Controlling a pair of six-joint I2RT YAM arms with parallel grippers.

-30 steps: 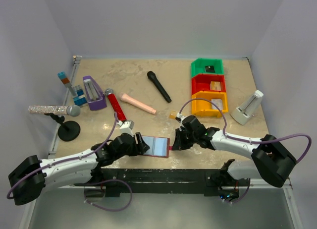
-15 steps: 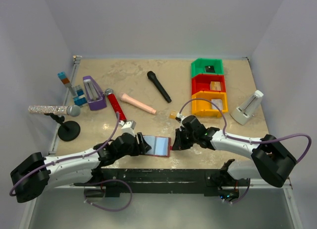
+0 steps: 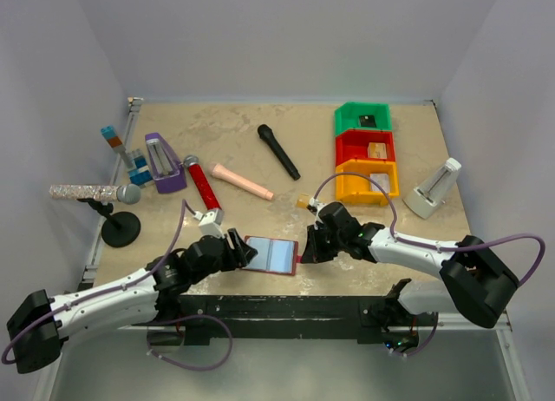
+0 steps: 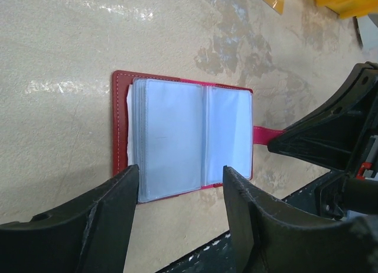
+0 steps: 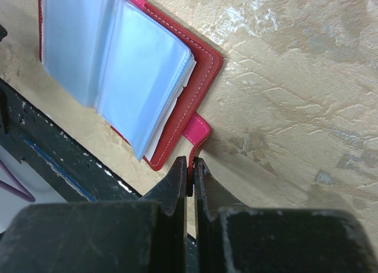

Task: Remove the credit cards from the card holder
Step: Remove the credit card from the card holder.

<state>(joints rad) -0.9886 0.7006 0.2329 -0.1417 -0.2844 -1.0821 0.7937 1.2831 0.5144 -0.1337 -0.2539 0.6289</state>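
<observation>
- The card holder (image 3: 270,255) is lying open at the table's (image 3: 260,132) near edge, sleeves up.
- Its red tab (image 5: 195,131) is being pinched by the right gripper (image 5: 189,163), fingers narrow.
- The left gripper (image 3: 236,247) is being held wide beside the holder, gripping nothing.
- Farther back, possible credit cards (image 3: 377,150) are being kept in the red bin (image 3: 351,147) and green bin (image 3: 347,123).

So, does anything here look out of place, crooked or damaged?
Nothing is spilled or damaged. Only the card holder lies open and slightly askew near the table's front edge, with the right end effector shut on its red tab.
</observation>
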